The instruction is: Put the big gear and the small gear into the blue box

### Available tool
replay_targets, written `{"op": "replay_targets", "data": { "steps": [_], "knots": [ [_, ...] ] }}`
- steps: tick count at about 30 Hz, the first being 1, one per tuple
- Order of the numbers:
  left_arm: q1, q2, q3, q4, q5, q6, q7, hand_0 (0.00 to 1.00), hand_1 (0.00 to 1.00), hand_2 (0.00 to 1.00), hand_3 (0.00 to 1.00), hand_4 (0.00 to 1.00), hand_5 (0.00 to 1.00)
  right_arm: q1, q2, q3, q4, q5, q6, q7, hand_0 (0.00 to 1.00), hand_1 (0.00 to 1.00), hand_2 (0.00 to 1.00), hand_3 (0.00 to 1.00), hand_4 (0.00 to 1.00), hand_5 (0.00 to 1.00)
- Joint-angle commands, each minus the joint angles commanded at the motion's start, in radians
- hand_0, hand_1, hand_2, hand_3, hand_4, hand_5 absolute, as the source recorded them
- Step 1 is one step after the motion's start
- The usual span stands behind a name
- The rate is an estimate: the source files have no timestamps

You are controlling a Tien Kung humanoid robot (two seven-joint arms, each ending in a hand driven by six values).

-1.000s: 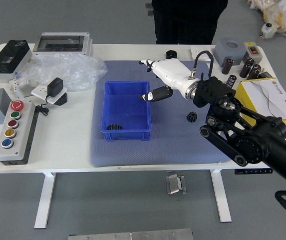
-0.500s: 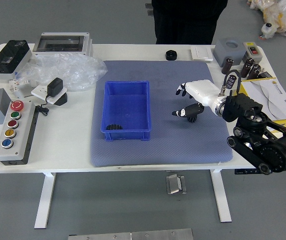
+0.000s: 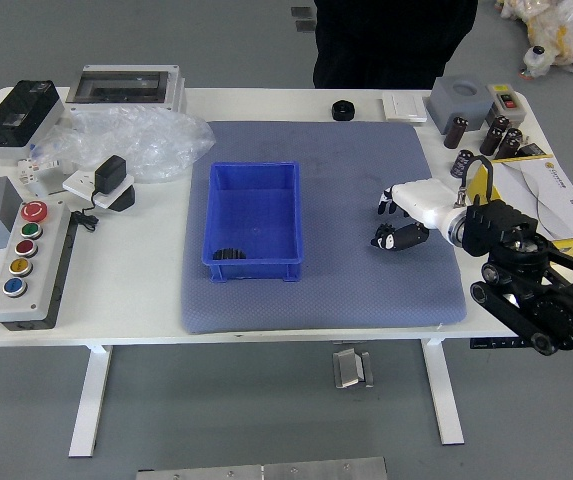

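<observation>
My right hand [image 3: 384,224] is low over the right part of the blue-grey mat, its fingers apart around a small black gear [image 3: 387,232], which is partly hidden by them. Whether the fingers touch the gear is not clear, and no grasp shows. The blue box [image 3: 256,215] sits left of the hand on the mat. Inside it, at the near left corner, lies a black gear [image 3: 229,254]. My left hand is out of view.
A black round part [image 3: 343,110] rests at the mat's far edge. Clear plastic wrap [image 3: 131,140] and a button panel [image 3: 34,262] are on the left. Several dark cylinders and a yellow-edged box [image 3: 551,195] stand on the right. A person in dark clothes stands at the far side.
My right hand has moved from beside the blue box rightward and down to the small gear. The person has shifted slightly right.
</observation>
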Motion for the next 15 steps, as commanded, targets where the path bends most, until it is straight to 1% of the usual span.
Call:
{"op": "replay_targets", "data": {
  "steps": [3,4,9,10,15],
  "knots": [
    [0.0,0.0,0.0,0.0,0.0,0.0,0.0,0.849,0.815,0.794,0.821,0.666,0.313,-0.001,0.001,-0.004,-0.007,0.0,-0.004,0.001,0.576,0.52,0.618,0.645,0.831,0.474],
    [0.0,0.0,0.001,0.0,0.0,0.0,0.0,0.849,0.814,0.794,0.821,0.666,0.31,-0.001,0.002,-0.005,-0.009,-0.001,-0.005,0.001,0.565,0.512,0.609,0.645,0.805,0.46],
    [-0.001,0.0,0.001,0.0,-0.001,0.0,0.0,0.849,0.814,0.794,0.821,0.666,0.31,-0.003,0.005,-0.007,-0.016,-0.002,-0.014,0.001,0.565,0.512,0.609,0.645,0.805,0.46],
    [-0.001,0.0,0.001,0.0,-0.001,0.0,0.0,0.849,0.815,0.793,0.821,0.665,0.307,-0.003,0.006,-0.007,-0.016,-0.002,-0.017,0.002,0.558,0.5,0.587,0.639,0.762,0.438],
    [-0.002,0.0,0.001,0.0,-0.002,0.0,-0.001,0.849,0.815,0.793,0.821,0.665,0.307,-0.007,0.011,-0.008,-0.019,-0.004,-0.027,0.002,0.558,0.5,0.587,0.639,0.762,0.438]
  ]
}}
